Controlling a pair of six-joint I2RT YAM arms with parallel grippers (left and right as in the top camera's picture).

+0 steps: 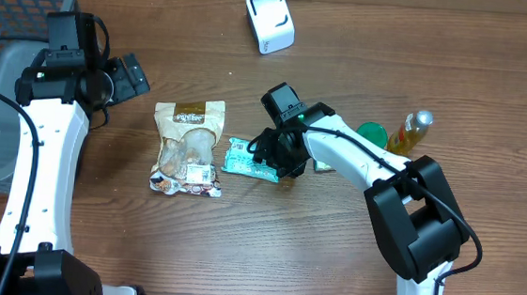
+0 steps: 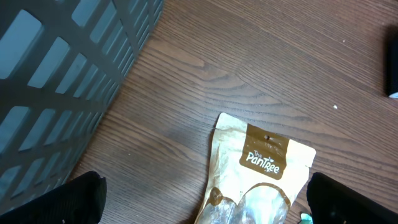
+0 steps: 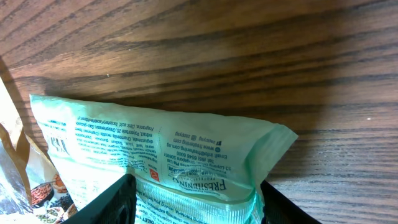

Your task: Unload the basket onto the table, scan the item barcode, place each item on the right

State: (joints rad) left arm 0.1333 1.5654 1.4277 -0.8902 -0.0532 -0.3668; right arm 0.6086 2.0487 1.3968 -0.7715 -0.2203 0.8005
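Packet first: the mint-green packet (image 3: pixel 155 149) lies on the wooden table (image 1: pixel 366 42) with one end between the fingers (image 3: pixel 115 202) of the right claw (image 1: pixel 274 156). We see that claw about half closed, with both fingers pressed against the packet's edges, so we take it to be gripping the packet, which does not look lifted yet. Small print runs across the face turned to the wrist camera, but we cannot pick out a barcode there.

We judge the step in hand to be securing the packet so it can go to the scanner. To do it well, we would keep the pinch at this one end so the fingers cover as little print as possible. We would lift straight up before swinging, since the thin film will likely sag or crumple if dragged. Then we would turn the wrist until the barcoded face lies flat toward the reader.

Just past the packet's free end, away from the claw, lies a brown snack pouch (image 1: pixel 186 146), and a low sweep could catch it. The white scanner (image 1: pixel 270 19) stands well apart from the claw, toward the far edge. Behind the claw, beside its arm, are a yellow bottle (image 1: pixel 412 131) and a round green object (image 1: pixel 373 133). The left claw (image 2: pixel 205 202) hangs wide open and empty near the pouch's top, with a grey basket (image 2: pixel 56 68) beside it.
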